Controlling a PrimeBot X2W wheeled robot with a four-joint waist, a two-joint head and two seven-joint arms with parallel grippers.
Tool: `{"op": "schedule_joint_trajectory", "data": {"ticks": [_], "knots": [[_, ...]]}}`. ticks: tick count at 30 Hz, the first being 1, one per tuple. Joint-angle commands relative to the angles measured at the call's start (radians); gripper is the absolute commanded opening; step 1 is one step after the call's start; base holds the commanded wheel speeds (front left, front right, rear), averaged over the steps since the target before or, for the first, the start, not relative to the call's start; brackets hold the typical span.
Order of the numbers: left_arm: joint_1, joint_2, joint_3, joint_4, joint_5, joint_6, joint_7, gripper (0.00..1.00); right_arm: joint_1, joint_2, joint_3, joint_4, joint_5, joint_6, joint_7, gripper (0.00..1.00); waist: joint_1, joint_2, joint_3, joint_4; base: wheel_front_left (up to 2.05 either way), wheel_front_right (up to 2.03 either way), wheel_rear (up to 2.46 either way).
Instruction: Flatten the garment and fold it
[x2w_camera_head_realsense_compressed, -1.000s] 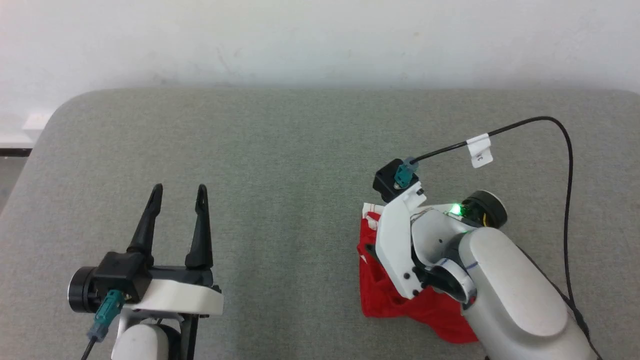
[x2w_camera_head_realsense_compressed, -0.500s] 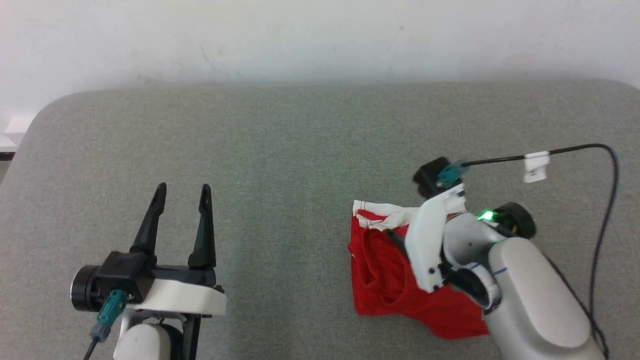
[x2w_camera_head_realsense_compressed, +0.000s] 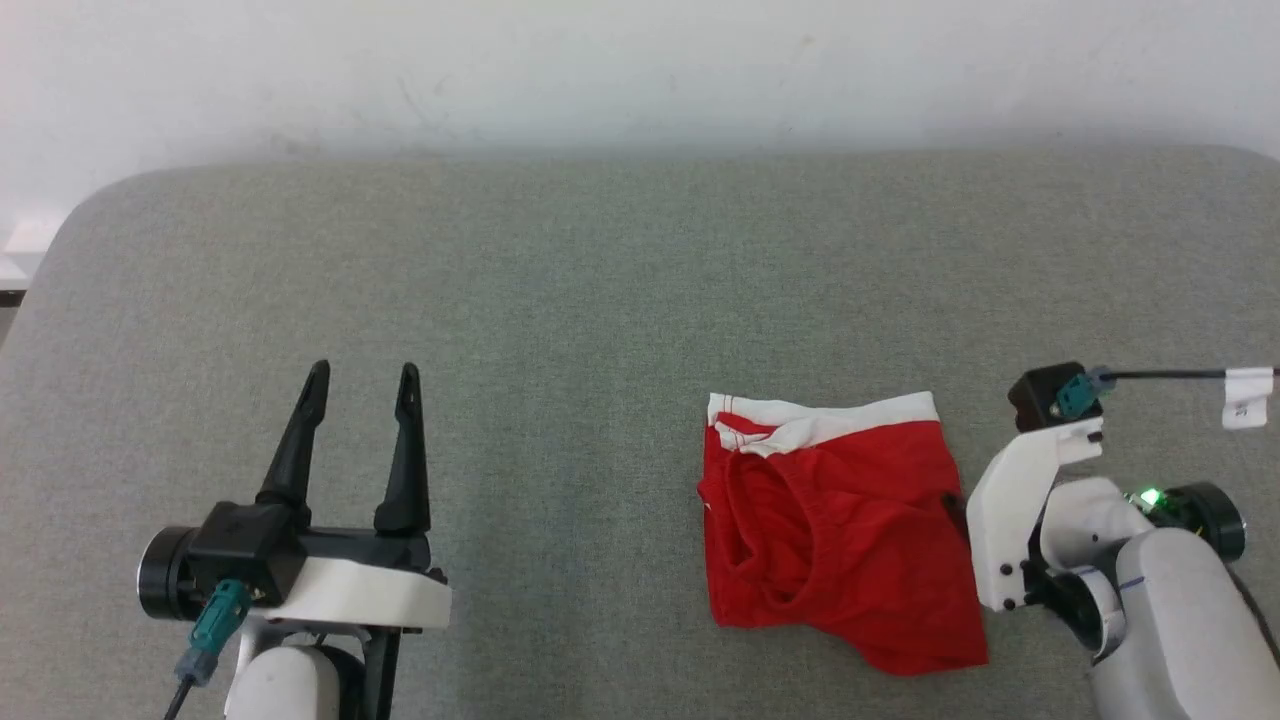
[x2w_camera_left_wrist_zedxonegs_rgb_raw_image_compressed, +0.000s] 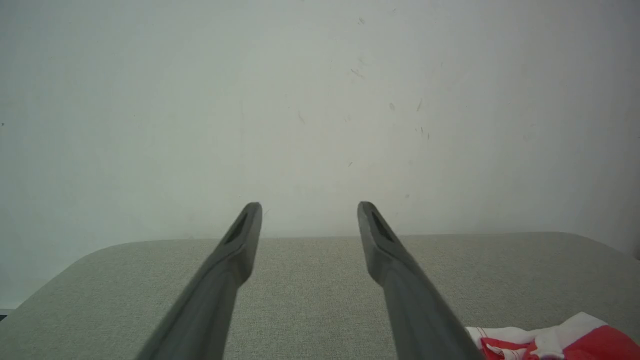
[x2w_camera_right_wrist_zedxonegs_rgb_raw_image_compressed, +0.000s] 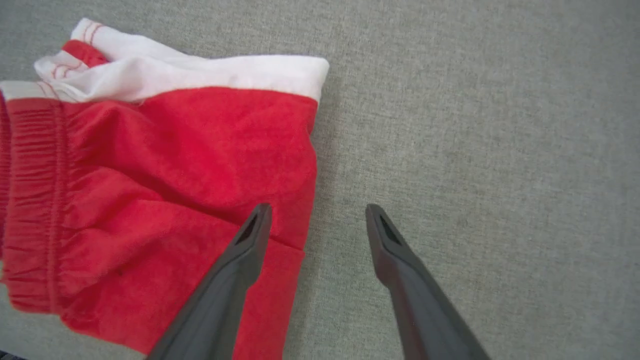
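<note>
Right claw, fingers spread and empty, sits at the right edge of the garment — one finger over red cloth, the other over bare bench. Crumpled, white band toward the wall, the garment lies on the bench's right half — the left claw, fingers apart, is well off to its left.

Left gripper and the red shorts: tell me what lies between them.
Nothing but bare grey padded surface lies between the left gripper and the red shorts, as the head view shows.
</note>
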Motion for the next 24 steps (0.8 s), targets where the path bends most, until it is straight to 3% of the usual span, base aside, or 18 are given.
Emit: {"op": "schedule_joint_trajectory", "data": {"ticks": [1, 15, 17, 18, 19, 24], "knots": [[0.000, -0.004, -0.002, -0.003, 0.012, -0.001, -0.005, 1.00, 0.010, 0.008, -0.004, 0.010, -0.004, -0.002, -0.013, 1.00, 0.0000, 0.0000, 0.009, 0.005, 0.00, 0.00, 0.00], [-0.026, -0.005, -0.019, 0.011, 0.009, -0.003, -0.005, 1.00, -0.016, 0.027, 0.062, 0.231, -0.027, -0.002, -0.136, 1.00, 0.0000, 0.0000, 0.044, 0.037, 0.00, 0.00, 0.00], [-0.025, -0.005, -0.021, 0.013, 0.009, -0.003, -0.005, 1.00, -0.021, 0.023, 0.072, 0.257, -0.019, -0.002, -0.142, 0.31, 0.0000, 0.0000, 0.042, 0.040, 0.00, 0.00, 0.00], [-0.024, -0.005, -0.021, 0.013, 0.009, -0.002, -0.005, 1.00, -0.024, 0.019, 0.078, 0.266, -0.015, -0.002, -0.148, 0.05, 0.0000, 0.0000, 0.041, 0.040, 0.00, 0.00, 0.00], [-0.022, -0.005, -0.020, 0.014, 0.008, -0.002, -0.005, 1.00, -0.027, 0.014, 0.085, 0.274, -0.009, -0.002, -0.153, 0.00, 0.0000, 0.0000, 0.039, 0.040, 0.00, 0.00, 0.00], [-0.005, -0.005, -0.004, 0.005, 0.008, 0.007, -0.005, 1.00, -0.057, -0.026, 0.170, 0.264, 0.034, -0.002, -0.169, 0.00, 0.0000, 0.0000, 0.031, -0.001, 0.00, 0.00, 0.00]]}}
